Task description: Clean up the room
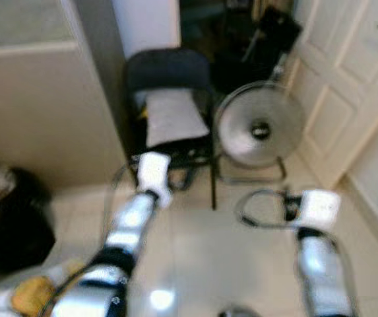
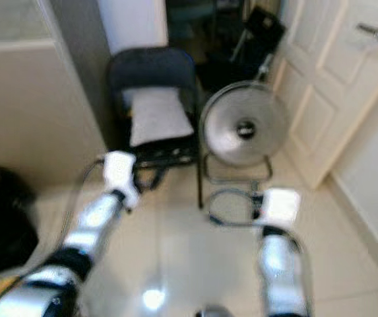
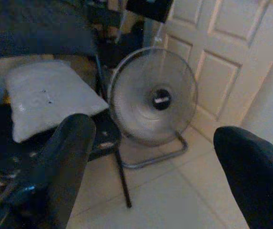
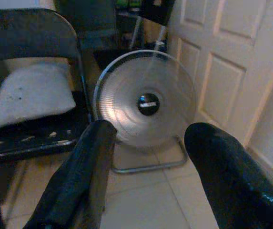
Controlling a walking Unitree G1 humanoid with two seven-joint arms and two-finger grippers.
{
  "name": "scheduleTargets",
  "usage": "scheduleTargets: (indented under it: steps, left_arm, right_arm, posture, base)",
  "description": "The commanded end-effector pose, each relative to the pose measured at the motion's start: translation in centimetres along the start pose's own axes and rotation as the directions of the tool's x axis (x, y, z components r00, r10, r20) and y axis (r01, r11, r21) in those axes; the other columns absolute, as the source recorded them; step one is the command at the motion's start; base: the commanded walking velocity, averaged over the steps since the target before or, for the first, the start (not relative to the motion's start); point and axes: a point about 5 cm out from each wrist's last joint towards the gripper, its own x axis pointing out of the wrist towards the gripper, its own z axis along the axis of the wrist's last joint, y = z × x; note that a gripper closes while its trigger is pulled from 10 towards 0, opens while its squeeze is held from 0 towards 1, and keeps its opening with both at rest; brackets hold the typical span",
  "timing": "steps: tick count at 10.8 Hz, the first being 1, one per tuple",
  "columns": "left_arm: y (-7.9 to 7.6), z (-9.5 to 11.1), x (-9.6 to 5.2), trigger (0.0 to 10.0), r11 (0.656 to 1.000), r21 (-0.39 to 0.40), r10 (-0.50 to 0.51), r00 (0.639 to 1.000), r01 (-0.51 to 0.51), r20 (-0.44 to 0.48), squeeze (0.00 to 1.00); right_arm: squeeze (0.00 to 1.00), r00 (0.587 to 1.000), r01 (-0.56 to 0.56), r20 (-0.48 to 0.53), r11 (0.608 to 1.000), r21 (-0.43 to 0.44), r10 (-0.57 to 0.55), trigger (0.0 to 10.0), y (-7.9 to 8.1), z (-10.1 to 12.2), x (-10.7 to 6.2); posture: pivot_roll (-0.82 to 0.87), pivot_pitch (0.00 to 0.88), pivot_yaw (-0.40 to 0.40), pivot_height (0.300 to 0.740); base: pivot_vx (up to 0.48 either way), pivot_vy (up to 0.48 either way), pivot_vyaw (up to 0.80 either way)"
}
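Observation:
A dark folding chair (image 1: 169, 69) stands ahead against the wall, with a white pillow (image 1: 173, 116) lying on its seat. To its right a round silver floor fan (image 1: 260, 131) stands on the tiles. My left arm reaches toward the chair's front edge; its gripper (image 3: 153, 131) is open and holds nothing, and the pillow (image 3: 45, 95) lies just beyond one finger. My right gripper (image 4: 150, 129) is also open and empty, hanging over the floor short of the fan (image 4: 146, 102). The pictures are blurred.
A white panelled door (image 1: 347, 79) closes off the right side. A black bag (image 1: 10, 218) sits on the floor at the left, with a yellow object (image 1: 31, 294) near it. A beige wall (image 1: 37, 119) runs along the left. Pale floor tiles (image 1: 215, 257) lie between my arms.

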Motion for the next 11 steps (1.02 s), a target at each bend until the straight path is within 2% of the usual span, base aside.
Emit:
scheduleTargets:
  steps: [1, 2, 3, 4, 5, 6, 8, 10, 11]
  left_arm:
    - [0.3, 0.5, 0.3, 10.0, 0.998, -0.038, 0.044, 0.999, -0.043, 0.023, 0.0]
    - [2.0, 0.4, 0.0, 10.0, 0.978, -0.129, 0.165, 0.986, -0.164, 0.0, 0.0]
    - [3.8, 0.5, -1.4, 10.0, 0.972, -0.142, 0.197, 0.979, -0.189, 0.047, 0.0]
    - [4.7, -0.3, -3.6, 10.0, 0.987, -0.067, 0.148, 0.986, -0.143, 0.075, 0.0]
    - [4.9, -1.3, -6.0, 10.0, 0.996, 0.028, 0.079, 0.994, -0.081, 0.078, 0.0]
    - [5.5, -2.3, -7.9, 10.0, 0.994, 0.034, 0.104, 0.993, -0.107, 0.061, 0.0]
    - [5.1, -2.0, -7.9, 10.0, 0.986, -0.011, 0.166, 0.982, -0.166, 0.089, 0.0]
    - [4.6, -1.4, -7.6, 10.0, 0.988, 0.002, 0.151, 0.984, -0.152, 0.092, 0.0]
    - [4.5, -1.3, -7.4, 10.0, 0.987, -0.027, 0.161, 0.983, -0.159, 0.09, 0.0]
  right_arm:
    - [0.0, 1.0, -0.01, 0.002, 1.0, 0.005, 0.01, 10.0, -0.1, 0.0, 0.1]
    - [0.0, 1.0, -0.019, 0.009, 1.0, 0.023, 0.018, 10.0, 0.0, 0.0, -0.1]
    - [0.0, 0.998, -0.01, 0.062, 0.997, 0.077, 0.006, 10.0, -0.5, 0.1, -1.1]
    - [0.0, 0.999, -0.033, 0.031, 0.999, 0.034, 0.032, 10.0, -0.3, -1.1, -2.6]
    - [0.0, 0.999, -0.044, -0.001, 0.999, 0.023, 0.044, 10.0, -0.1, -1.9, -3.7]
    - [0.0, 0.999, -0.035, 0.014, 0.999, 0.037, 0.035, 10.0, -0.1, -1.7, -4.3]
    - [0.0, 0.999, -0.021, 0.03, 0.997, 0.072, 0.019, 10.0, -0.3, -1.4, -4.5]
    - [0.0, 0.999, -0.032, 0.029, 0.997, 0.066, 0.03, 10.0, -0.2, -1.2, -4.7]
    - [0.0, 0.999, -0.032, 0.017, 0.998, 0.062, 0.031, 10.0, -0.3, -1.3, -4.8]
  posture:
    - [-0.2, 0.0, 0.078, 0.74]
    - [-0.19, 0.0, 0.073, 0.74]
    - [-0.18, 0.0, 0.057, 0.74]
    - [-0.14, 0.0, 0.031, 0.74]
    - [-0.13, 0.0, 0.025, 0.74]
    - [-0.12, 0.0, 0.018, 0.74]
    - [-0.1, 0.0, 0.009, 0.74]
    - [-0.1, 0.0, 0.005, 0.74]
    - [-0.1, 0.0, 0.005, 0.74]
  base:
    - [0.0, -0.48, 0.0]
    - [0.0, 0.0, 0.0]
    - [0.0, 0.0, 0.0]
    - [0.0, 0.0, 0.0]
    - [0.0, 0.0, 0.0]
    - [0.0, 0.0, 0.0]
    - [0.0, 0.0, 0.0]
    - [0.0, 0.0, 0.0]
    - [0.0, 0.0, 0.0]
